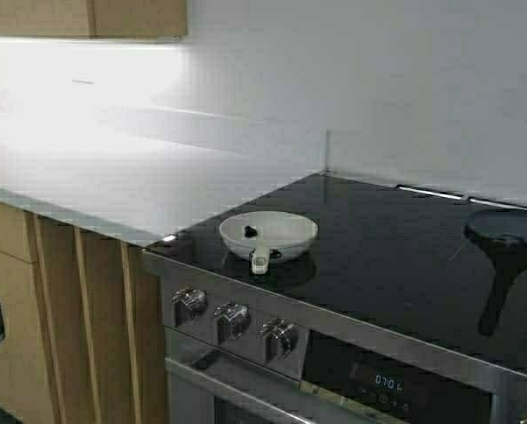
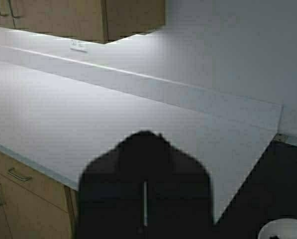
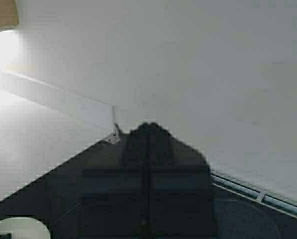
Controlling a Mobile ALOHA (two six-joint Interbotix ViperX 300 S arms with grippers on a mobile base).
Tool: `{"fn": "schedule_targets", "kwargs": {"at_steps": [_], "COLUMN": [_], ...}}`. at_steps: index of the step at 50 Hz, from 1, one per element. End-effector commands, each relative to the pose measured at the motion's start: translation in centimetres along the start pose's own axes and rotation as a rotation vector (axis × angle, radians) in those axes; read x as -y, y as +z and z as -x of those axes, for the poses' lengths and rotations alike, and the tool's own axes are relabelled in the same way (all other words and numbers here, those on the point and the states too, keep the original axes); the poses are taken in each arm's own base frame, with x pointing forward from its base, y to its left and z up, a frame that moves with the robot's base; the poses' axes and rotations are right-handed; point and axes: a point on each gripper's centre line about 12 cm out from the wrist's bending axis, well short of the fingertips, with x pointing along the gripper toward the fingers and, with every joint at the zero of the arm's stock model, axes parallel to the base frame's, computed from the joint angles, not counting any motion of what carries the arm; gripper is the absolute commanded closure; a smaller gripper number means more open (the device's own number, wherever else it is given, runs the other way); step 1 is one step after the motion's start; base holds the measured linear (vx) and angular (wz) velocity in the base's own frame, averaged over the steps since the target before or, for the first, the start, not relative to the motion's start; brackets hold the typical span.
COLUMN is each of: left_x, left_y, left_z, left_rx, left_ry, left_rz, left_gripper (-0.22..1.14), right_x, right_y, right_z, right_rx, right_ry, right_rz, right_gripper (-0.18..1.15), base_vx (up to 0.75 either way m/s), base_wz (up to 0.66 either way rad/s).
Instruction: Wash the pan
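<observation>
- Cream all over, the pan (image 1: 268,233) sits on the black glass stove (image 1: 395,238), at its front left corner near the edge of the white desk (image 1: 113,177), just behind the knobs (image 1: 232,320).
- Its short handle (image 1: 260,260) points toward the robot, ending in a hole.
- Stiff and shallow, it looks light; the smooth coating would likely be slippery, so the handle is the best place to take hold, pinched across its flat sides.
- Inside the pan lies a small dark speck (image 1: 250,231), probably residue to wash off; otherwise I see nothing in it.
- A larger black pan (image 1: 508,231) rests at the right of the stove, well apart from the cream one; its contents cannot be made out.
- Left tool (image 2: 145,199) hovers in front of the desk edge, jaws pressed together with only a thin seam between them, holding nothing.
- Right tool (image 3: 147,189) hangs in front of the stove, likewise closed and empty.
- No sink appears in any view.
</observation>
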Motion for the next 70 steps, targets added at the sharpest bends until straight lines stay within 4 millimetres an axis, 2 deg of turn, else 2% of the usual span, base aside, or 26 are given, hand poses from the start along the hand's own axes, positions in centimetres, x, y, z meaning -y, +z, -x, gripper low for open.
{"fn": "schedule_targets", "kwargs": {"at_steps": [1,5,15,19,30,37,50,70], "left_x": [0.3,0.5,0.9,1.6,4.9,6.4,7.2,9.2], "left_y": [0.0,0.3,-0.4,-1.0,-3.8,-6.0,-10.2,-17.1], "left_z": [0.8,1.2,0.5,-0.3,-2.4,-3.3,-4.7,-6.5], "left_rx": [-0.026,-0.027,-0.077,-0.136,-0.285,-0.337,-0.386,-0.505], "left_ry": [-0.015,-0.025,-0.042,-0.065,-0.176,-0.205,-0.188,-0.239], "left_rz": [0.024,0.056,0.154,0.21,0.293,0.359,0.526,0.67], "left_gripper": [0.92,0.72,0.08,-0.09,-0.09,-0.09,-0.09,-0.09], "right_x": [-0.3,-0.2,-0.3,-0.3,-0.2,-0.2,-0.3,-0.3], "right_y": [-0.6,-0.7,-0.8,-1.0,-1.1,-1.3,-1.5,-1.5], "right_z": [-0.1,0.0,0.0,0.0,0.0,-0.1,-0.1,-0.1], "right_rx": [-0.014,-0.017,-0.017,-0.025,-0.029,-0.035,-0.041,-0.043], "right_ry": [0.013,0.011,0.013,0.013,0.012,0.012,0.014,0.014], "right_rz": [0.002,0.002,0.005,0.005,0.005,0.005,0.005,0.004], "right_gripper": [0.95,0.88,0.91,0.91,0.91,0.91,0.91,0.91], "base_vx": [0.0,0.0,0.0,0.0,0.0,0.0,0.0,0.0], "base_wz": [0.0,0.0,0.0,0.0,0.0,0.0,0.0,0.0]}}
